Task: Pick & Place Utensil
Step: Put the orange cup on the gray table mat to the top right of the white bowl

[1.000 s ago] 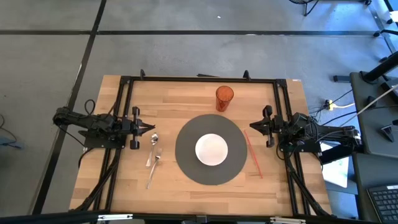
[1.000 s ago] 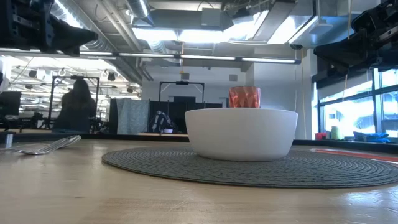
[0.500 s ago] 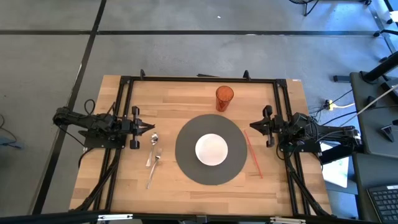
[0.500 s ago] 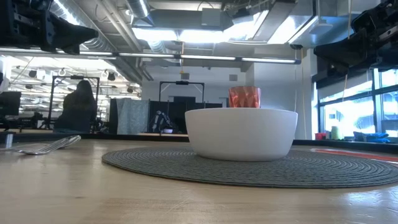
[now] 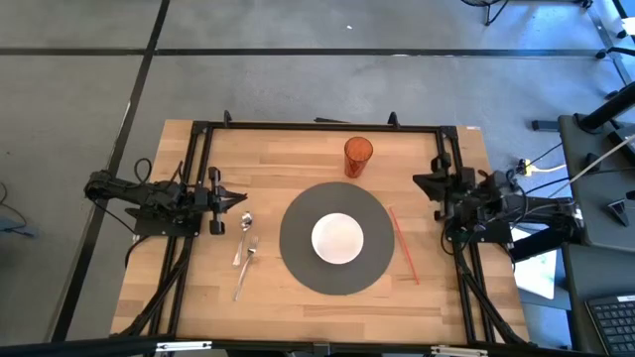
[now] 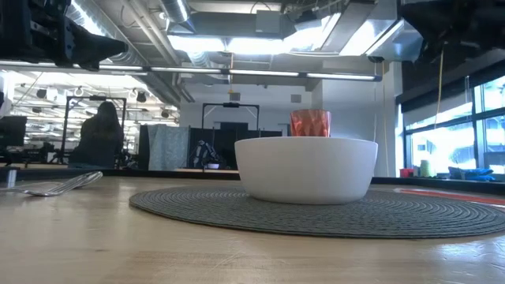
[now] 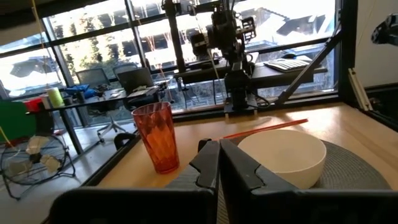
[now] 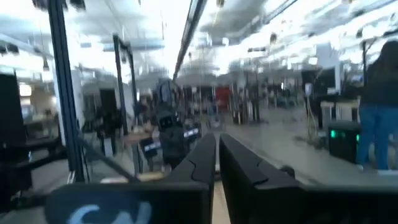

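Observation:
A metal spoon (image 5: 245,230) and a fork (image 5: 245,268) lie flat on the wood left of a round grey placemat (image 5: 298,260); the low view shows them (image 6: 59,187) at the table's left. A thin red stick (image 5: 404,245) lies right of the mat. A white bowl (image 5: 337,238) stands on the mat, with an orange cup (image 5: 358,157) beyond it. My left gripper (image 5: 241,199) is shut and hovers just left of the spoon's bowl end. My right gripper (image 5: 418,180) is shut above the table's right side, beyond the stick's far end.
A black frame (image 5: 317,127) runs along the table's far and side edges. Bare wood lies near of the mat and around the utensils. In the left wrist view the cup (image 7: 157,137), bowl (image 7: 283,158) and stick (image 7: 267,129) stand ahead. A person (image 6: 99,138) stands in the room behind.
My right gripper has risen, drawn back toward the table's right edge and shifted toward the far edge; in the low view it has climbed mostly out of the picture's top. The left arm and all the objects have stayed put.

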Controlling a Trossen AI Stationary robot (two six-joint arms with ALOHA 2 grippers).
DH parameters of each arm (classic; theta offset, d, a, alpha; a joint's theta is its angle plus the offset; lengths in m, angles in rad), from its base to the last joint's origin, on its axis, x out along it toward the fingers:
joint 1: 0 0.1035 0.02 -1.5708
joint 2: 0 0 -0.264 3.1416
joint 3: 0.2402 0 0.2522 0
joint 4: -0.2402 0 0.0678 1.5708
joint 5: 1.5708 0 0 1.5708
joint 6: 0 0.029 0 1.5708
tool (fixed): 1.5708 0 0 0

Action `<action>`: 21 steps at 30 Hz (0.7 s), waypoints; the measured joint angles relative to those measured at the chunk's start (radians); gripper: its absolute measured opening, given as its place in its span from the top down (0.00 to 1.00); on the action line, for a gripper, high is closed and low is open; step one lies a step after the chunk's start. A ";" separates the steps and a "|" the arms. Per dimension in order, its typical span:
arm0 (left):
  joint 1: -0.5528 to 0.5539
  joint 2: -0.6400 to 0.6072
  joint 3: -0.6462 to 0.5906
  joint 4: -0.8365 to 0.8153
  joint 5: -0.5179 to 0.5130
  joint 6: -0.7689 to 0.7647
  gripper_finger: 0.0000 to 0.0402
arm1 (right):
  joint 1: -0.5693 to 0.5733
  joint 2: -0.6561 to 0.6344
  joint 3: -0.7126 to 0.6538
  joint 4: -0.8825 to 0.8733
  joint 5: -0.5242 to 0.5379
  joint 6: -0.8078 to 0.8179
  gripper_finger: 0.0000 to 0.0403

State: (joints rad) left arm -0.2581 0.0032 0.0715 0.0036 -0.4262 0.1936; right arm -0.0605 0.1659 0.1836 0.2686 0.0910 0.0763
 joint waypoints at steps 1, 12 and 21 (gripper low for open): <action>0.000 0.000 0.000 0.000 0.000 0.000 0.98 | 0.000 0.038 0.043 -0.036 0.000 0.000 0.94; 0.000 0.000 0.000 -0.003 0.000 0.001 0.98 | 0.000 0.556 0.569 -0.499 0.183 -0.136 0.94; 0.000 0.001 0.000 -0.009 0.000 -0.023 0.99 | -0.056 0.913 0.951 -0.891 0.231 -0.084 0.94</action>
State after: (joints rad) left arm -0.2581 0.0040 0.0715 -0.0051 -0.4262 0.1703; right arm -0.1165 1.0789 1.1343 -0.6227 0.3219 -0.0073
